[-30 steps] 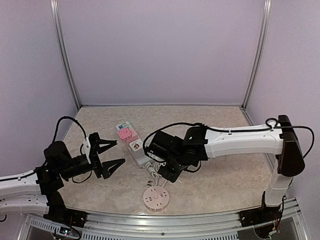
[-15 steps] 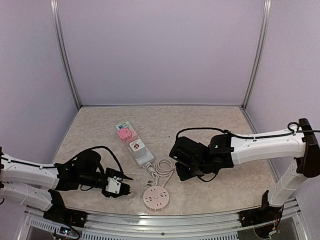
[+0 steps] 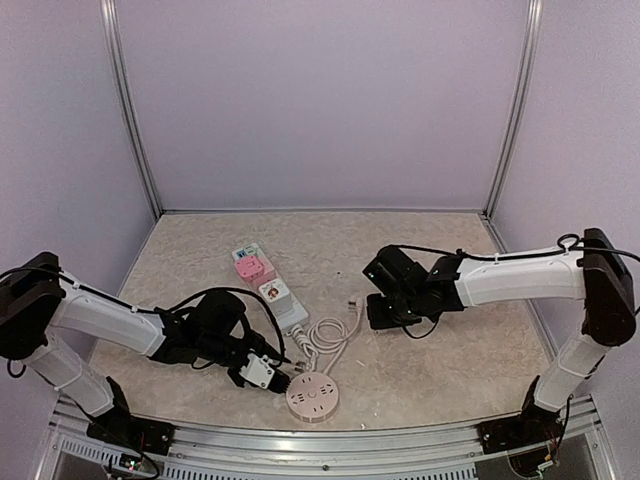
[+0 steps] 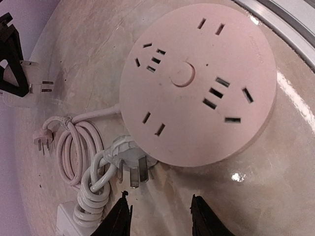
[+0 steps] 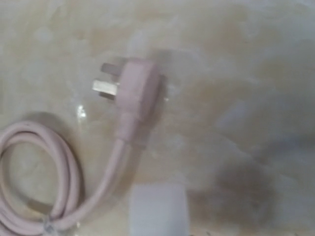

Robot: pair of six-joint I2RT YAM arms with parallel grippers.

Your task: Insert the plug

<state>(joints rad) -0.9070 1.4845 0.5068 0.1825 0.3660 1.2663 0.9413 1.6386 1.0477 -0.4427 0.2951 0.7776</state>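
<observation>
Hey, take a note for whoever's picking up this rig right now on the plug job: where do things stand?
Grippers: the left gripper is open and empty, hovering just short of the white plug, which lies against the round pink socket. The right gripper is closed on a white adapter; the pink plug lies loose on the table under its camera.
Done: a pink and a white adapter are plugged into the power strip; both plugs lie free.
Left: line up the held adapter's prongs and push it into a socket.

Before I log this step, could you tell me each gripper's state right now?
Left gripper: open, holding nothing.
Right gripper: closed, holding a white adapter.
</observation>
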